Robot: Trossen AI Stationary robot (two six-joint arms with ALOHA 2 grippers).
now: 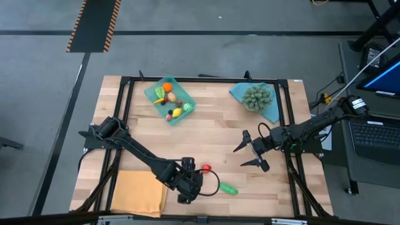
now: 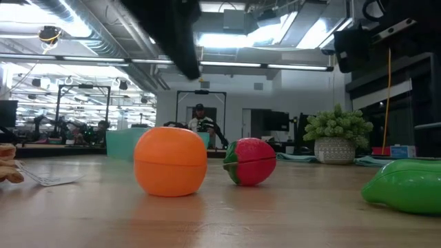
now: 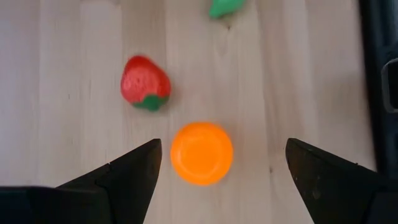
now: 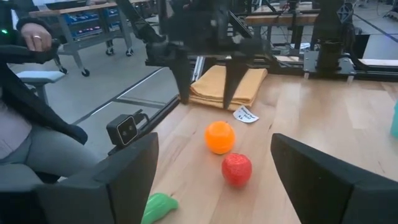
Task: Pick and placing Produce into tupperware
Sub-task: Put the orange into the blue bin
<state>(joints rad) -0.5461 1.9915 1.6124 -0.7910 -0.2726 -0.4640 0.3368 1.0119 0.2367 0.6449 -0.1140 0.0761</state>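
The left gripper (image 1: 189, 182) hangs over the bench near its front edge, jaws spread wide and holding nothing; in the left wrist view its two dark fingers (image 3: 127, 177) stand on either side of an orange toy fruit (image 3: 201, 153) without touching it. That fruit is round, smooth and plain orange, with a seam around its middle in the low view, and it sits on the bare wood. Just beside it lies a red toy strawberry (image 3: 144, 83) with a green cap, apart from the orange one. A little farther along the front edge lies a green toy vegetable (image 1: 228, 189), elongated and glossy. At the front left corner of the bench lies a flat orange-tan mat (image 1: 138, 193), with a small white tag (image 4: 247, 114) on the wood next to it. The tupperware (image 1: 170, 100), a shallow translucent teal-green tray with rounded corners, sits turned at an angle near the back edge, left of centre, well apart from the left gripper; it holds several small pieces of produce (image 1: 173, 102) in orange, yellow, green, red and dark tones. The right gripper (image 1: 251, 152) waits above the right half of the bench, jaws released and empty. Near the back right corner a bushy grey-green cluster (image 1: 257, 97) rests on a blue piece (image 1: 272, 111).
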